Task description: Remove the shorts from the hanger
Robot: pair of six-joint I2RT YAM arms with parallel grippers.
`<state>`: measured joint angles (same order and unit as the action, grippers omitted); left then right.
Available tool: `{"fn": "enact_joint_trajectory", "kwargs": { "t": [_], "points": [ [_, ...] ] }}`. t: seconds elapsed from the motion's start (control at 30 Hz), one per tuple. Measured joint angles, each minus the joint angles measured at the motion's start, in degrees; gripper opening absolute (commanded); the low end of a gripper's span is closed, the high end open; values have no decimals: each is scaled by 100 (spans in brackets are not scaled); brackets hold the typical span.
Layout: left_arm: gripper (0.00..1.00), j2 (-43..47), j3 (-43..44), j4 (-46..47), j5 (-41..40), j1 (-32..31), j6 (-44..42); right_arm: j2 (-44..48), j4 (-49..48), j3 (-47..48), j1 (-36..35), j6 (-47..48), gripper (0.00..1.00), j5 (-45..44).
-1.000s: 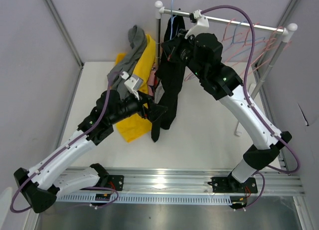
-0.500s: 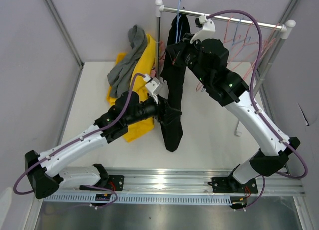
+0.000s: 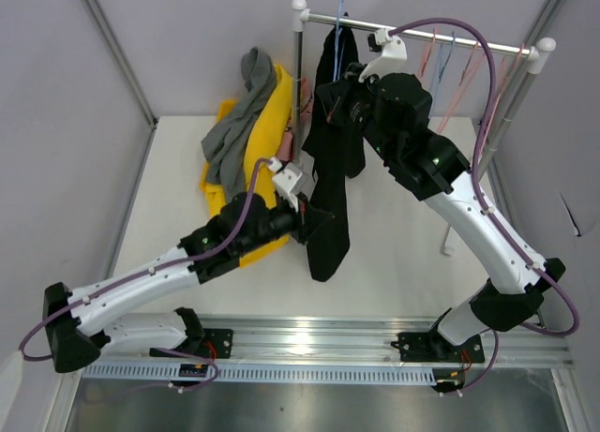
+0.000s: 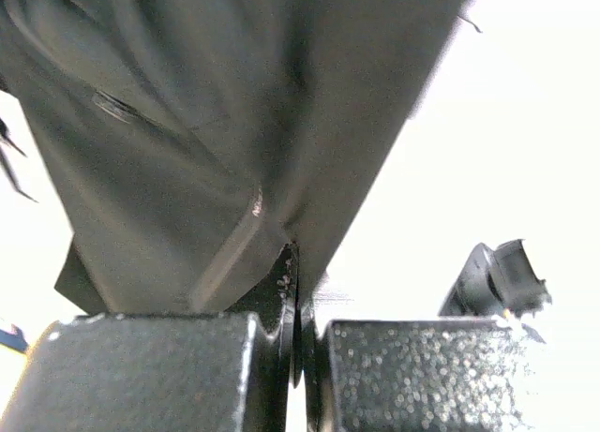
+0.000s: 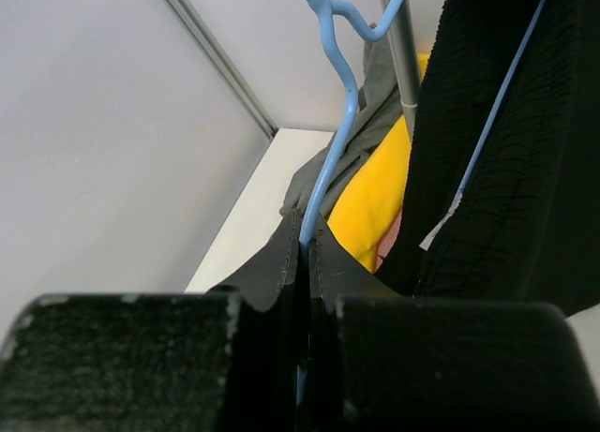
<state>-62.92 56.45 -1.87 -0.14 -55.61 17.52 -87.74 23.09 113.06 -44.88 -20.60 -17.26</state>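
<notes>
The black shorts (image 3: 330,184) hang from a blue hanger (image 3: 338,22) hooked on the rack's rail, their lower end trailing down toward the table. My left gripper (image 3: 322,222) is shut on the lower part of the shorts; in the left wrist view the dark cloth (image 4: 234,123) fills the top and its edge is pinched between the jaws of the left gripper (image 4: 296,287). My right gripper (image 3: 328,102) is shut on the hanger's blue wire (image 5: 330,123), which runs straight into the closed right gripper (image 5: 306,233). The black shorts (image 5: 511,160) hang just to the right of it.
Yellow shorts (image 3: 270,109), grey shorts (image 3: 234,132) and a bit of pink cloth (image 3: 287,147) lie piled at the back left of the table. The rack's rail (image 3: 422,35) carries several bare pink and blue hangers (image 3: 459,68). Its post (image 3: 502,113) stands at the right.
My left gripper has reached in and shut on the lower part of the black shorts. The right arm shifted the hanger slightly to the right along the rail.
</notes>
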Motion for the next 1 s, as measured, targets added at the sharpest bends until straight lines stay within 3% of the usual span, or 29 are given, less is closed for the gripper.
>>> {"fn": "enact_joint_trajectory", "kwargs": {
  "t": [0.23,0.4,0.57,0.7,0.8,1.0],
  "points": [
    [0,1252,-1532,664,-1062,-1451,269,-111,754,647,11,94,0,22],
    [0,1453,-1965,857,-1683,-1668,496,-129,1191,782,9,39,0,111],
    [0,914,-1550,673,-1912,-1759,260,-44,1198,664,-48,11,0,11],
    [0,162,-1117,846,-2063,-2236,-11,4,1364,780,-48,42,0,-120],
    [0,-140,-1200,1204,-2181,-2568,4,-26,1690,1069,-37,35,0,-173],
    [0,-328,-1530,1034,-2420,-2863,37,31,1735,1255,0,-31,0,-267]
  ]
}}
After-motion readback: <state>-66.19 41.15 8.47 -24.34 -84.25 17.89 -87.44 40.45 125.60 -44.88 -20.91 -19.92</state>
